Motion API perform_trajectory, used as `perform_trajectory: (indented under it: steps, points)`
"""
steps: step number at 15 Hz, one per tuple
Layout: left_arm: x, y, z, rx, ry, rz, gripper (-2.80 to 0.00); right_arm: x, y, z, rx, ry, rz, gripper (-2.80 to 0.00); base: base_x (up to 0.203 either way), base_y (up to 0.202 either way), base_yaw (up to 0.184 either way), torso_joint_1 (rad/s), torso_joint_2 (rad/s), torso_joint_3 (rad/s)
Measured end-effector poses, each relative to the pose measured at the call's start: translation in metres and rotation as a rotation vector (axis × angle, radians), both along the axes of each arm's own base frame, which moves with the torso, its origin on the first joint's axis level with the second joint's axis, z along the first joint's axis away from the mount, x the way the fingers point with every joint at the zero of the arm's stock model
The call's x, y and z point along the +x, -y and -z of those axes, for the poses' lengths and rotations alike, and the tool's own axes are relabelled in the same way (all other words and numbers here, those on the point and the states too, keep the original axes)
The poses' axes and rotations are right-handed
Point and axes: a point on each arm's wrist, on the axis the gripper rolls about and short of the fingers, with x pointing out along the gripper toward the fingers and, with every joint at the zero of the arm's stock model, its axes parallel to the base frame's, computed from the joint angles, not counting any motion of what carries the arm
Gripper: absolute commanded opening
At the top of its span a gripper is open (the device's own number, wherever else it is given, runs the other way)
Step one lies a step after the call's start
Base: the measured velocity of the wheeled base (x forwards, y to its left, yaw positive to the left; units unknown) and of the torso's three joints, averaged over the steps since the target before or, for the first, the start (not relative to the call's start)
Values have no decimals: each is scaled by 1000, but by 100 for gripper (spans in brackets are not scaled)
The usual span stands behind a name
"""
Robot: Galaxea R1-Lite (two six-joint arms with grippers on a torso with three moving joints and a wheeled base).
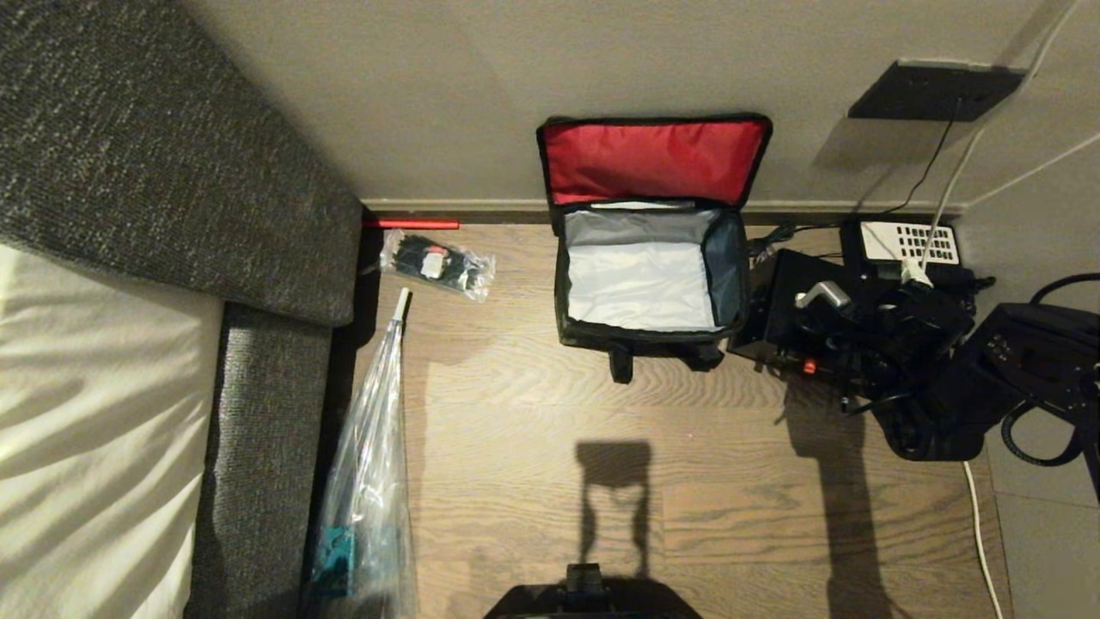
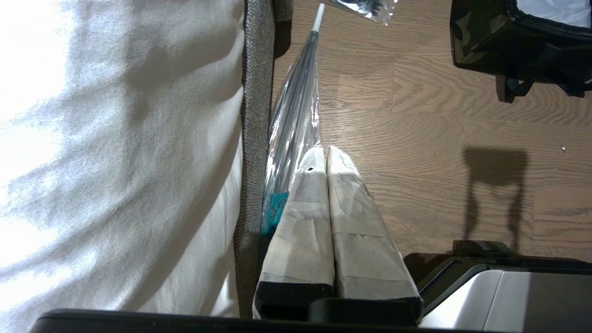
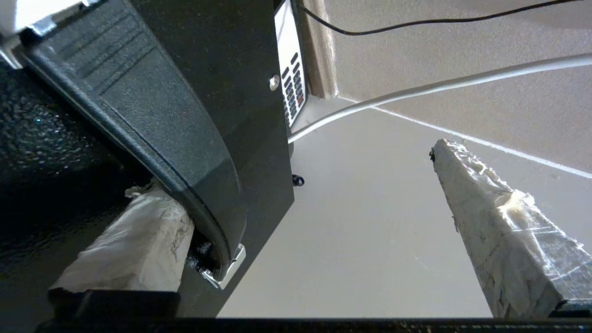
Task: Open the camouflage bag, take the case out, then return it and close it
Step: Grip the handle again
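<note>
Camouflage bag [image 1: 650, 275] stands open on the wood floor [image 1: 533, 413] against the wall, red lid up, its pale inside bare. Just right of it sits the black case [image 1: 803, 322] — the right gripper [image 3: 296, 222] spreads wide, one finger [image 3: 134, 245] under its handle [image 3: 152, 125], the other clear. The left gripper [image 2: 326, 155] hangs pressed together.

Grey sofa [image 1: 172, 163] left; bagged umbrella [image 1: 374, 430] beside it; desk telephone [image 1: 909, 243] by wall.
</note>
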Motion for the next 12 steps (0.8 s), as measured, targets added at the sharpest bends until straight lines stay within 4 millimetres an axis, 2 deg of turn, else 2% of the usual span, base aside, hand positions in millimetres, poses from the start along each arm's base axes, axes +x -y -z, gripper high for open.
perform_trajectory:
  steps: [8,12]
  points:
    - [0,0,0,0,0,0,-280,-5,0,12,14,-51,0,-280,0,0,0,0,0,0]
    - [0,0,0,0,-1,-1,-280,-5,-2,4,9,-33,-4,-280,0,0,0,0,0,0]
